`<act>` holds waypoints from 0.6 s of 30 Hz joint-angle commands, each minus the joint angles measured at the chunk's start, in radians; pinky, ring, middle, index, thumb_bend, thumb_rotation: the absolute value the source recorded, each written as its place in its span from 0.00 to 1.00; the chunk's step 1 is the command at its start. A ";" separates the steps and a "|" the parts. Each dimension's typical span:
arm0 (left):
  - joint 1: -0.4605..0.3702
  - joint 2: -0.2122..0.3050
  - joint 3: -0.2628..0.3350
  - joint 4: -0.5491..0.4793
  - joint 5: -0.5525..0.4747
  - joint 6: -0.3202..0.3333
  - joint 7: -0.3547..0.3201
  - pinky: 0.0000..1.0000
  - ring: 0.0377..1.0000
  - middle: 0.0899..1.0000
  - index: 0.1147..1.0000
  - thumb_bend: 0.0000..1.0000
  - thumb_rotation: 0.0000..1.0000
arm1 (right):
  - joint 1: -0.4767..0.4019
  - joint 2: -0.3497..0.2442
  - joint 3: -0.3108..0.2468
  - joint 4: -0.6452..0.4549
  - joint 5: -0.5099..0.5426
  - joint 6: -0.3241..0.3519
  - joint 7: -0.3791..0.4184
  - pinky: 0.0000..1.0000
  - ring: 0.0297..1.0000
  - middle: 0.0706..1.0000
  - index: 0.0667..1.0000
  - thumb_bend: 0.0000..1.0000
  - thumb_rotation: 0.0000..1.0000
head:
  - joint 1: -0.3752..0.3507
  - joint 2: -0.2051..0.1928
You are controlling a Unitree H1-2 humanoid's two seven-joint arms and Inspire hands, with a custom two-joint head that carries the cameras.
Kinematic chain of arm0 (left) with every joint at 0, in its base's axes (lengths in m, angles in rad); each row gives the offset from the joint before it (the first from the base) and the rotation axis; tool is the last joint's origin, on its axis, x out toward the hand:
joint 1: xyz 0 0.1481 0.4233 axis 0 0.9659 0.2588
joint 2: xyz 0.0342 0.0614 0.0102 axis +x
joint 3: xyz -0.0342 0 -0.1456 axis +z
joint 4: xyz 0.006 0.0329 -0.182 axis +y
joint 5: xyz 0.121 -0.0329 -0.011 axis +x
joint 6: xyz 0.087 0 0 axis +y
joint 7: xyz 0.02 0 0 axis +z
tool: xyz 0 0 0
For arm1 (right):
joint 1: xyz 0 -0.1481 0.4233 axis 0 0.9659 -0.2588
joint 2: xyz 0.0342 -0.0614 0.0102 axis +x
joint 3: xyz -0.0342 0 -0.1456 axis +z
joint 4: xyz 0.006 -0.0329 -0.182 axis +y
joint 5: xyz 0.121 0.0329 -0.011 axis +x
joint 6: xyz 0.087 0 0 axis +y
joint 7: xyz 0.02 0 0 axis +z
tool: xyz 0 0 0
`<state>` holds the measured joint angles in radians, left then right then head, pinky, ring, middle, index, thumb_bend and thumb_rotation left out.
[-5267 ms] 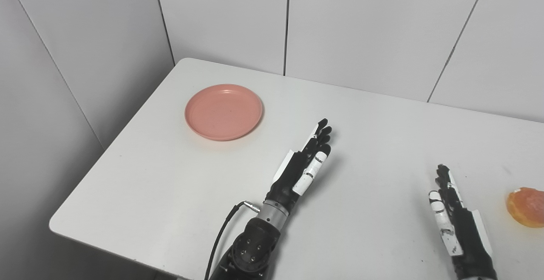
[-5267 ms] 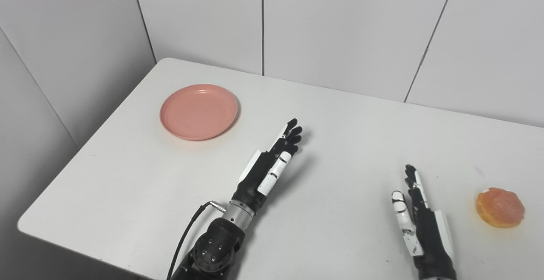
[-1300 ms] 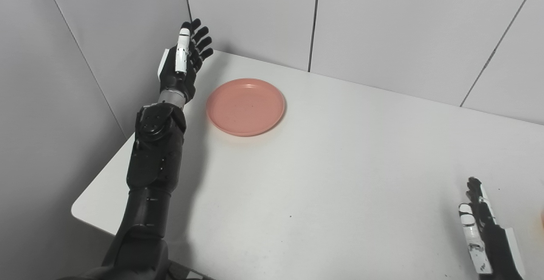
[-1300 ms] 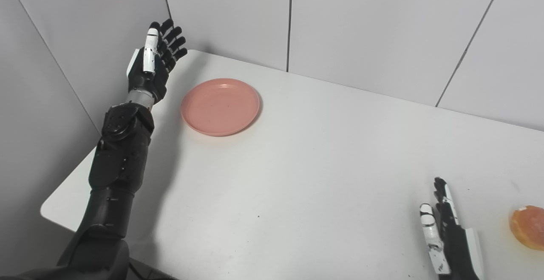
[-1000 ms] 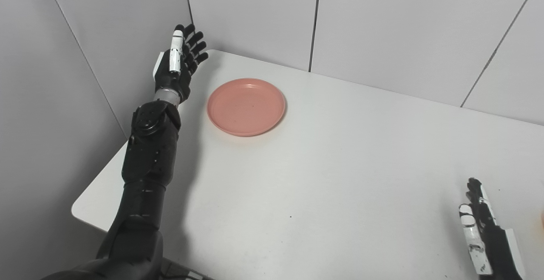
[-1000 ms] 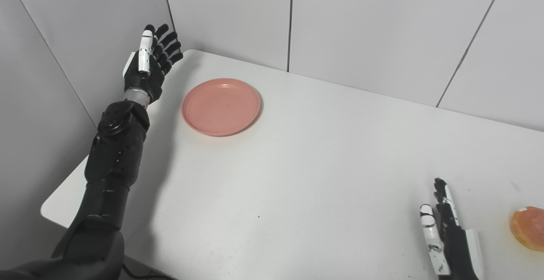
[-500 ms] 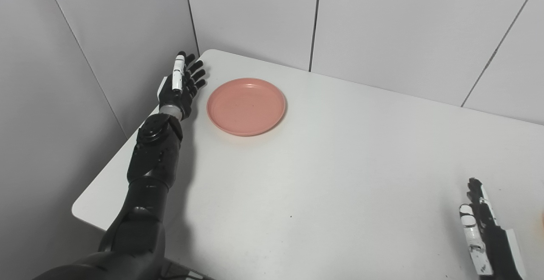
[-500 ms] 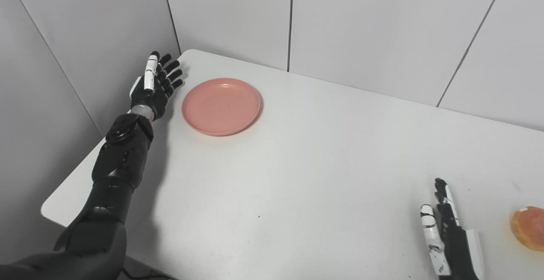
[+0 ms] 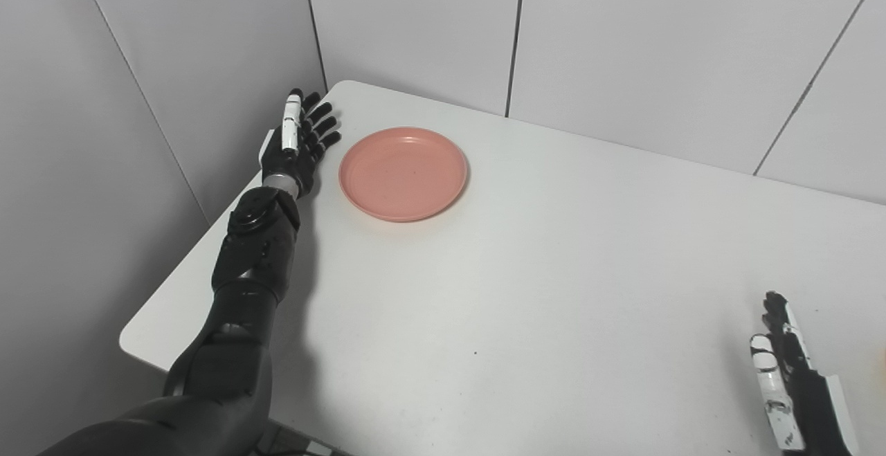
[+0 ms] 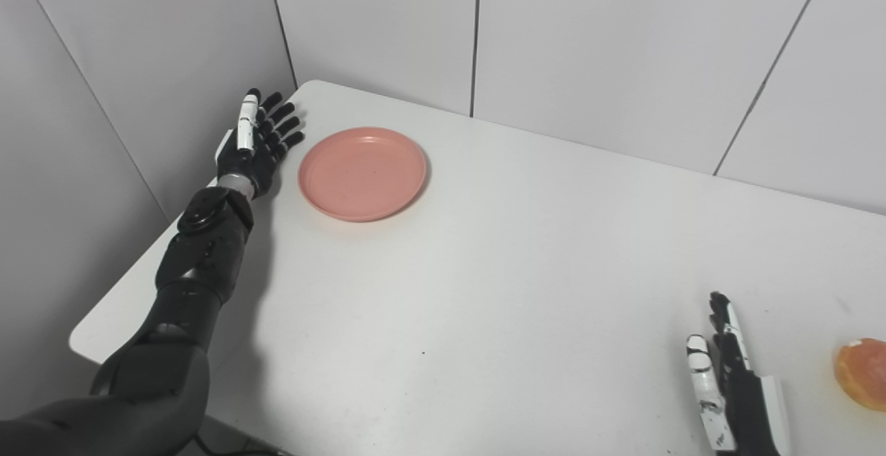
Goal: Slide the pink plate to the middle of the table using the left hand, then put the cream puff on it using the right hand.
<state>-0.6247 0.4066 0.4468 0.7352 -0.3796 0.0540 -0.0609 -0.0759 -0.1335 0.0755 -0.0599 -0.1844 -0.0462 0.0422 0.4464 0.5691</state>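
The pink plate (image 9: pixel 403 173) sits near the far left corner of the desk (image 9: pixel 554 269), well short of the middle. The left hand (image 9: pixel 299 141) is just beside its left rim, holding nothing, fingers spread, not visibly touching it. A push too high on the rim could tip the plate or let the hand ride over it; a hard shove may send it past centre. The right hand (image 10: pixel 734 380) rests open near the cream puff (image 10: pixel 862 365), apart from it.

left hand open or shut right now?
Open. The left hand has its fingers spread apart and holds nothing; it sits beside the left edge of the pink plate, with a gap between them.
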 commanded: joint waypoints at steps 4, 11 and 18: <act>-0.023 0.010 -0.030 0.005 0.003 0.001 -0.026 0.88 0.87 0.87 0.86 0.39 1.00 | 0.022 0.001 0.002 -0.013 0.000 0.025 0.007 0.99 0.98 0.97 0.96 0.08 1.00 | -0.007 0.004; 0.007 -0.038 -0.076 -0.031 0.021 0.019 -0.011 0.87 0.86 0.86 0.86 0.41 1.00 | 0.020 0.007 0.004 -0.012 -0.005 0.025 0.002 0.97 0.97 0.97 0.96 0.08 1.00 | -0.020 0.014; 0.034 -0.082 -0.102 -0.074 0.007 0.037 -0.025 0.89 0.88 0.87 0.86 0.39 1.00 | 0.019 0.012 0.006 -0.003 -0.003 0.019 0.001 0.99 0.98 0.98 0.97 0.10 1.00 | -0.029 0.024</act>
<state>-0.6071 0.3309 0.3509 0.6639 -0.3690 0.0572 -0.0811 -0.0682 -0.1280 0.0768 -0.0690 -0.1860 -0.0427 0.0411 0.4203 0.5906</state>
